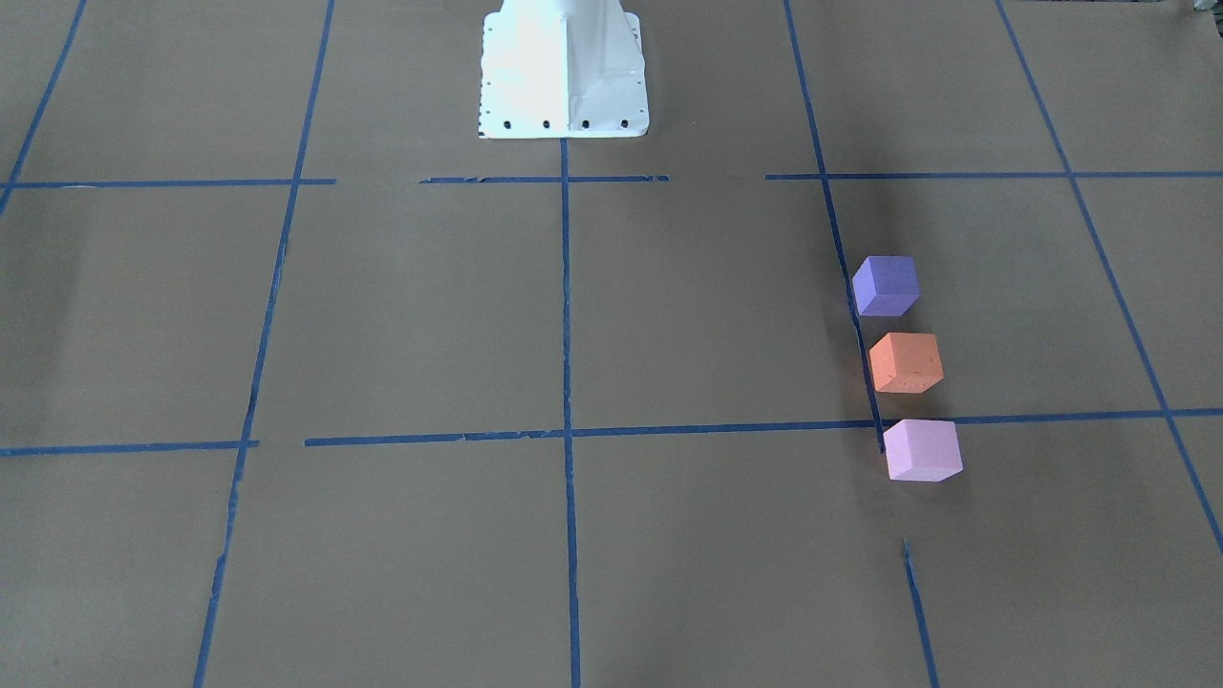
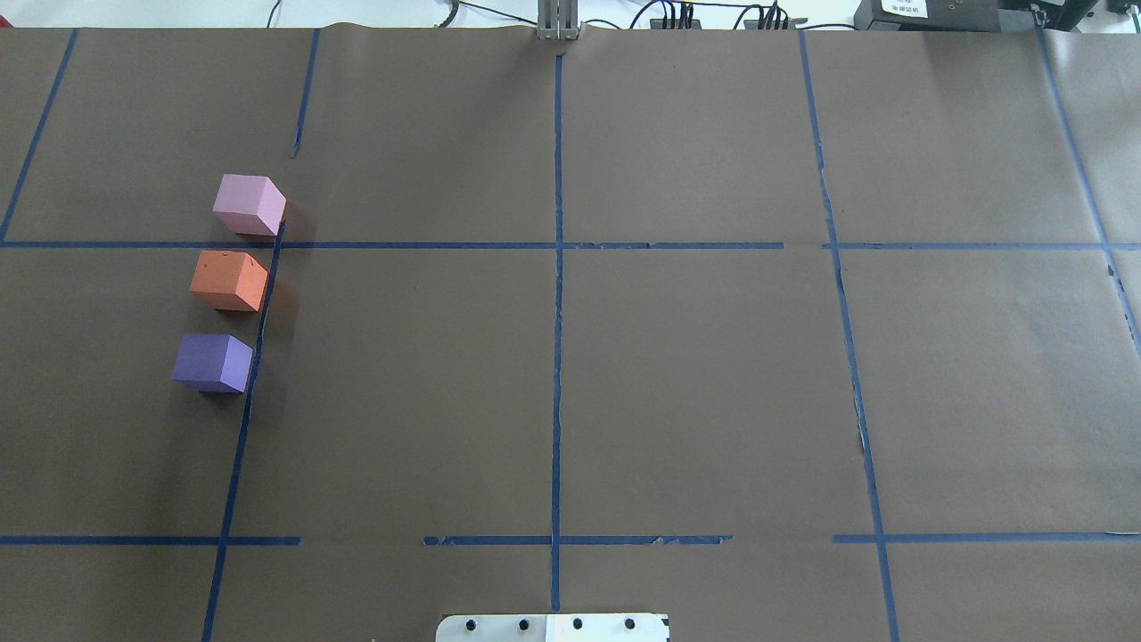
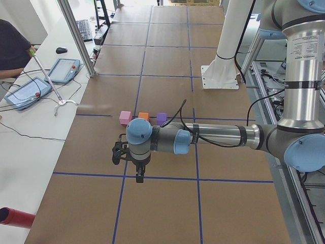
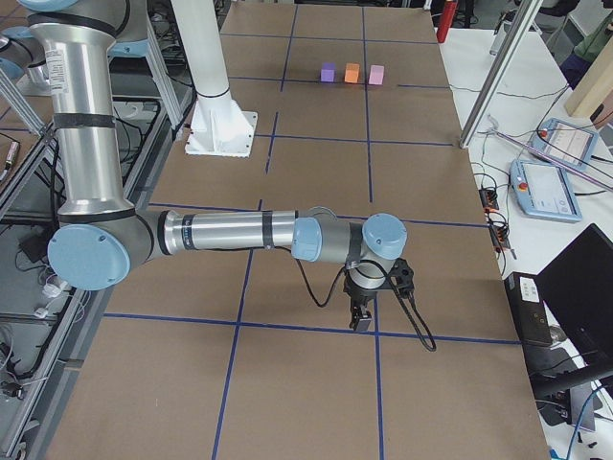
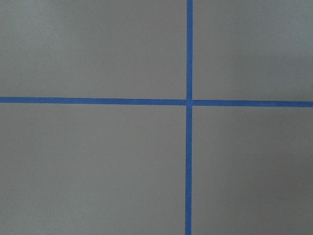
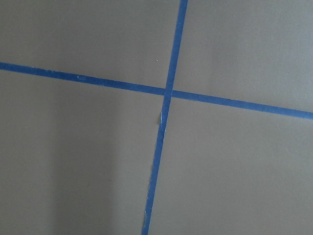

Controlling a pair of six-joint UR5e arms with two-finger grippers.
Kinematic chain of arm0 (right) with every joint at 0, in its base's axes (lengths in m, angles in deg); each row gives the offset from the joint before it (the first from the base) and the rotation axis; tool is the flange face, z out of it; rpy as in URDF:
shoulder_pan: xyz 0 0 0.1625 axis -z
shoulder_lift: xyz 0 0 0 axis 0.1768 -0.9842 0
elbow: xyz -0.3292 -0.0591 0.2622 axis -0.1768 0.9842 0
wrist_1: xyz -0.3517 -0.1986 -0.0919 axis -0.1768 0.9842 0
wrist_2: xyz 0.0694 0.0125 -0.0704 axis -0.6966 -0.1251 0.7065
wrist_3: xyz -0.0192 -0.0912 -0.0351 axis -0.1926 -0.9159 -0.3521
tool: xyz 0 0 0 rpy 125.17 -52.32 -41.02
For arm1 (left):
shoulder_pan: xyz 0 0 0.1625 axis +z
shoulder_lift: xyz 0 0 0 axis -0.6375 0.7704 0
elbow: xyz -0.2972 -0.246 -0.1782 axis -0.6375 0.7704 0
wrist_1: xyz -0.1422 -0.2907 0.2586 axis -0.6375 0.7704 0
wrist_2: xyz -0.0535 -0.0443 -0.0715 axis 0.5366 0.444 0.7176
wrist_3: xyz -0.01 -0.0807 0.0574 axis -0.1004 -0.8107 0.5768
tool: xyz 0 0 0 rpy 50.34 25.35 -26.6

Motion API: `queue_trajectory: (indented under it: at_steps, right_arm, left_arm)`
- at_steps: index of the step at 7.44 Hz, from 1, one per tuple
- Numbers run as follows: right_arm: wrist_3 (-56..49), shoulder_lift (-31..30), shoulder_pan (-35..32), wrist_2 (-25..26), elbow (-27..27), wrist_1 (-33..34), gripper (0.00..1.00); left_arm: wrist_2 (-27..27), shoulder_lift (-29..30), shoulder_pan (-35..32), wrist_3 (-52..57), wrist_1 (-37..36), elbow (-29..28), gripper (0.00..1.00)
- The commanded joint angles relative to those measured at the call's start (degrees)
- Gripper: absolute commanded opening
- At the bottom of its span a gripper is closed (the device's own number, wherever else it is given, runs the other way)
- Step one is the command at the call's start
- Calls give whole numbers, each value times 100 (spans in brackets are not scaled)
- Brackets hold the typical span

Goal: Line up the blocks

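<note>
- Blocks sit on the left part of the surface in one row along a tape line. Violet-blue block is nearest the robot, orange block is in the middle, pink-lilac block is farthest. Small gaps, none touching.
- Row looks done, so the main risk is any further contact.
- Left claw hangs high over a tape crossing, well apart from the row. Can't tell whether it's open or closed.
- Right claw is at the far right end, same posture. State can't be told either.
- A low sweep by the left arm toward the row could clip the blocks.
- The blocks look light, so a nudge would skew the row.
- The tight gaps mean regrasping the orange block would likely bump its neighbours.
</note>
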Motion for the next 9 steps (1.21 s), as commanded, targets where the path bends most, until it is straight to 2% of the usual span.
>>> queue_trajectory:
  at_steps: [1, 6, 7, 8, 9]
  right_arm:
    - [0, -1, 0, 0, 0, 0, 100]
    - [0, -1, 0, 0, 0, 0, 100]
    - [0, -1, -9, 0, 0, 0, 100]
    - [0, -1, 0, 0, 0, 0, 100]
    - [0, -1, 0, 0, 0, 0, 100]
  left_arm:
    - [0, 36, 4, -7, -15, 2, 100]
    - [-9, 28, -5, 1, -16, 55, 100]
    - [-9, -16, -14, 2, -24, 220, 100]
    - [-9, -25, 4, 141, -42, 353, 100]
    - [-9, -43, -5, 603, -85, 249, 100]
